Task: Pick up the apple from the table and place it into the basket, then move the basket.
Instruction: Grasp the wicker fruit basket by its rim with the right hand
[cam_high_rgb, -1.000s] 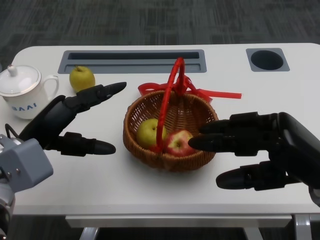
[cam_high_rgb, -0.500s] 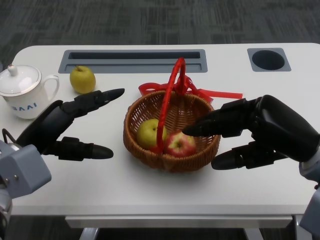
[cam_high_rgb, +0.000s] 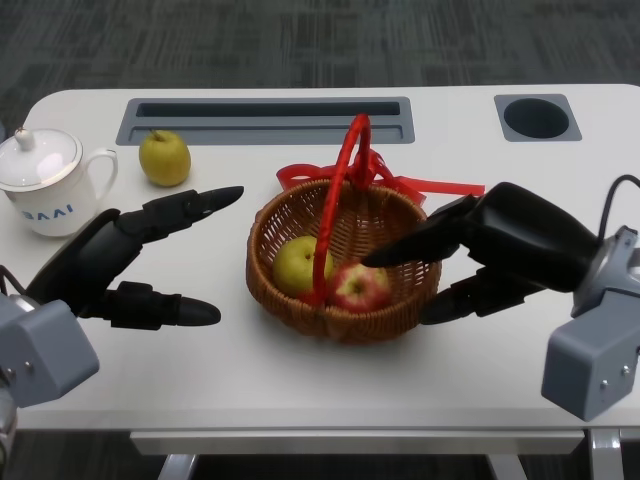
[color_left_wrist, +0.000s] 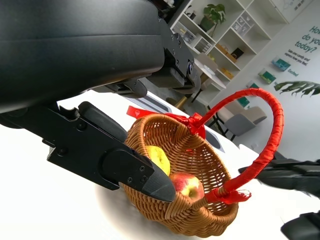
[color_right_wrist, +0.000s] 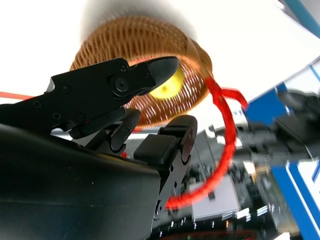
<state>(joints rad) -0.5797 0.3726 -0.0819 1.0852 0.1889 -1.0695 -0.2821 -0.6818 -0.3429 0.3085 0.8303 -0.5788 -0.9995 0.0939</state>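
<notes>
A round woven wicker basket (cam_high_rgb: 345, 300) w/ a red wrapped hoop handle (cam_high_rgb: 340, 190) sits mid-table on the white table (cam_high_rgb: 300, 380), holding two fruits: a red apple (cam_high_rgb: 360, 287) toward the near rim and a yellow-green pear-like fruit (cam_high_rgb: 296, 263) just beside it, on the robot's left. A red ribbon (cam_high_rgb: 440, 187) trails from the handle base across the table behind the basket.

The robot's black right hand (cam_high_rgb: 500, 250) hangs at the basket's right side, fingers (cam_high_rgb: 410, 247) apart and empty; the upper ones reach over the rim above the apple, a lower one lies outside the wall near the rim. Contact w/ the wicker can't be told from the head view; the right wrist view is blurred.

The black left hand (cam_high_rgb: 110, 260) is left of the basket, apart from it, fingers spread, holding nothing.

Far left: a white lidded ceramic cup (cam_high_rgb: 45, 180) w/ blue lettering. Near it, a second yellow-green fruit (cam_high_rgb: 164, 157) stands by the grey recessed tray slot (cam_high_rgb: 265, 121). A round grey cup hole (cam_high_rgb: 535, 117) is at the far right corner.
</notes>
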